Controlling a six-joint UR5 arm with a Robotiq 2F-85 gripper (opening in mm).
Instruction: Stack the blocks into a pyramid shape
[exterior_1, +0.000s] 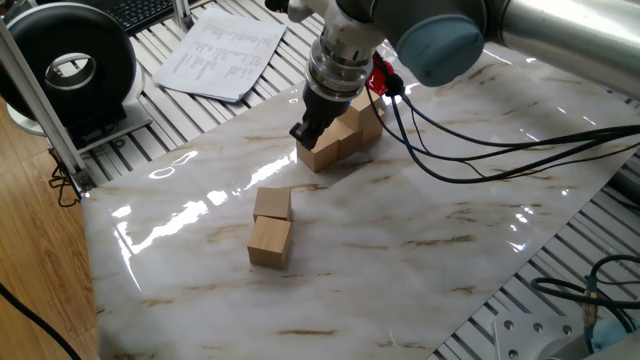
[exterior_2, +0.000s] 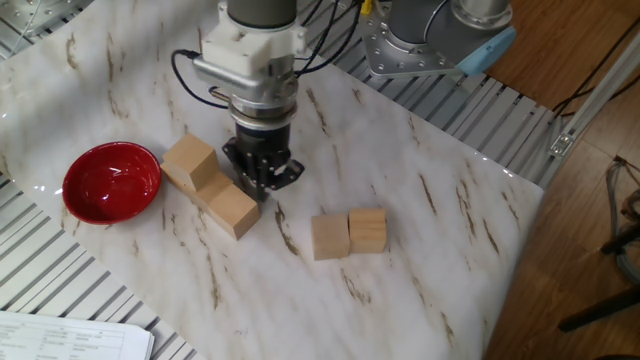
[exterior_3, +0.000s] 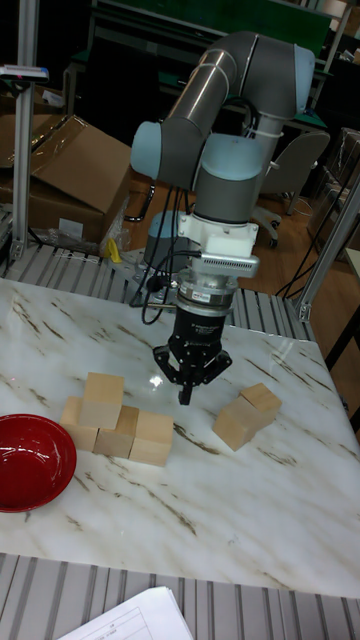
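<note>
gripper (exterior_3: 186, 392) hangs low over the counter (exterior_3: 250, 510), fingers nearly together, holding nothing, just beside the partial stack (exterior_3: 112, 420): three blocks in a row, one on top, next to the red bowl (exterior_3: 30, 460). Two loose blocks (exterior_3: 246, 414) sit touching, well apart. Plain wood cubes look light, rigid, fairly grippy; I'd pinch one across opposite flat faces, mid-height, squared up

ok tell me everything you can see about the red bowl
The red bowl is small, round and glossy, with highlights on its inside, which looks empty. It sits upright on the marble-patterned table near one edge, beside the block stack but apart from it; nothing touches it. In the tall fixed view the frame edge cuts it off. In the remaining fixed view the arm hides nearly all of it.
</note>
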